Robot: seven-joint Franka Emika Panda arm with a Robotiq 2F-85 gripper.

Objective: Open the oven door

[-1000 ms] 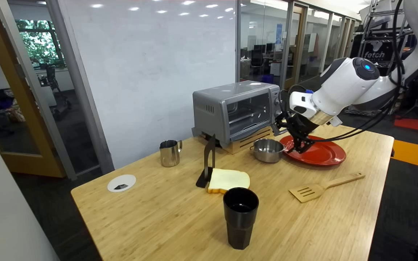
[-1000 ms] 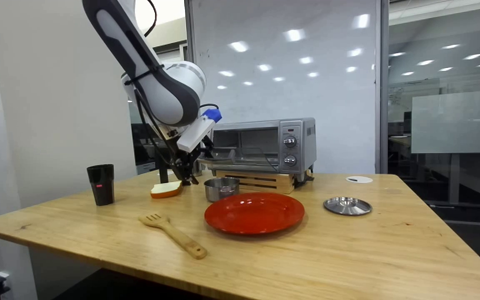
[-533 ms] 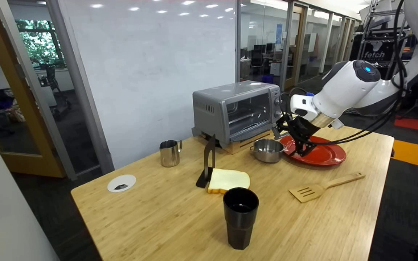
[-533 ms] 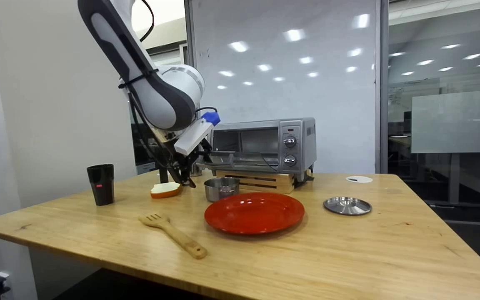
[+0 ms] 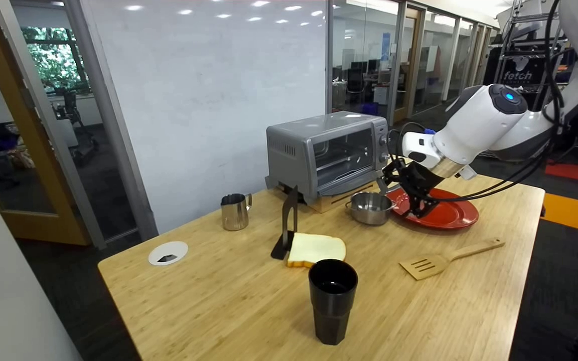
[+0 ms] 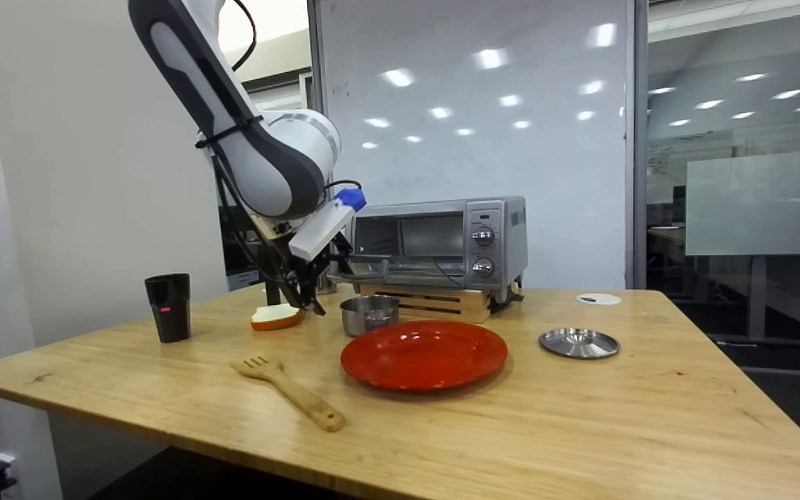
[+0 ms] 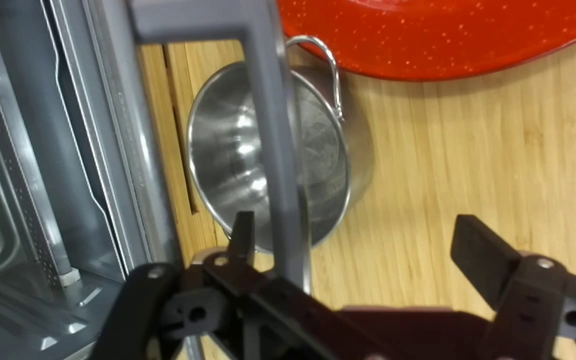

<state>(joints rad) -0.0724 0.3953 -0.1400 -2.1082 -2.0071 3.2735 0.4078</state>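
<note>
The oven door (image 6: pixel 419 269) is a glass panel in silver framing on the silver toaster oven (image 5: pixel 296 134). It stands partly open, tilted down and outward, with the oven inside showing above it. Its grey handle (image 7: pixel 274 125) runs down the wrist view; it also shows in an exterior view (image 5: pixel 383 186). My gripper (image 7: pixel 355 220) is open at the handle; it shows in both exterior views (image 5: pixel 398 195) (image 6: pixel 332 288). The handle passes between the fingers, close to the left finger, which is on the oven side. I cannot tell whether they touch. The handle's lower end is hidden behind the gripper.
A small steel pot (image 7: pixel 218 145) stands below the handle. A red plate (image 6: pixel 424 354) lies beside it. The oven sits on a wooden crate (image 6: pixel 435 303). A spatula (image 5: pixel 432 265), bread slice (image 5: pixel 316 248), black cup (image 5: pixel 333 301), steel jug (image 5: pixel 235 213) and steel lid (image 6: pixel 579 343) are on the table.
My gripper has moved a little down and away from the oven. The handle has come down with it and the door is tilted open slightly further. The other objects have not moved.
</note>
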